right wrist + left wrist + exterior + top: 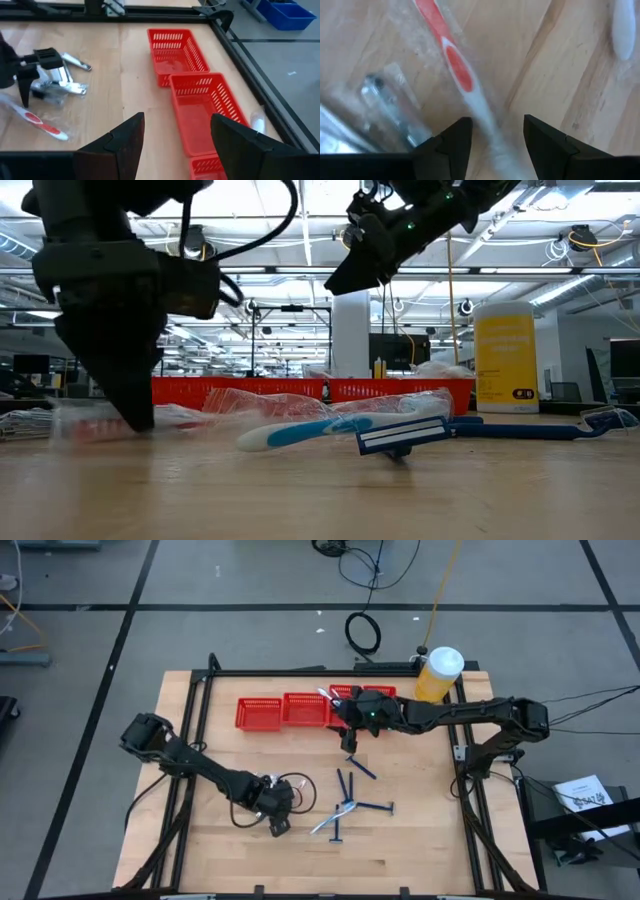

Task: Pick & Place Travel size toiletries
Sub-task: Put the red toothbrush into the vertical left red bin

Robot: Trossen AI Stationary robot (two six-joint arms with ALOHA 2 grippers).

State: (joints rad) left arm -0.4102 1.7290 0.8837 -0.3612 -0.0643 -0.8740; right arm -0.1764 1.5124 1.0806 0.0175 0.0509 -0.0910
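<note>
My left gripper [278,827] is open and low over the table's near left; it also shows in the low view [140,415]. Its fingers [454,145] stand on either side of the white handle of a red-and-white toothbrush [455,70] lying in clear wrap. A silvery tube [385,100] lies beside it. My right gripper [350,745] is open and empty, raised near the red baskets [195,110]. Dark-blue razors [350,785] and a white-teal toothbrush [335,818] lie flat on the table's near middle.
Four red mesh baskets [285,712] stand in a row at the table's far side. A big yellow white-capped bottle [438,675] stands at the far right corner. Black frame rails [190,740] run along the table's edges. Bare wood [420,850] lies at the near right.
</note>
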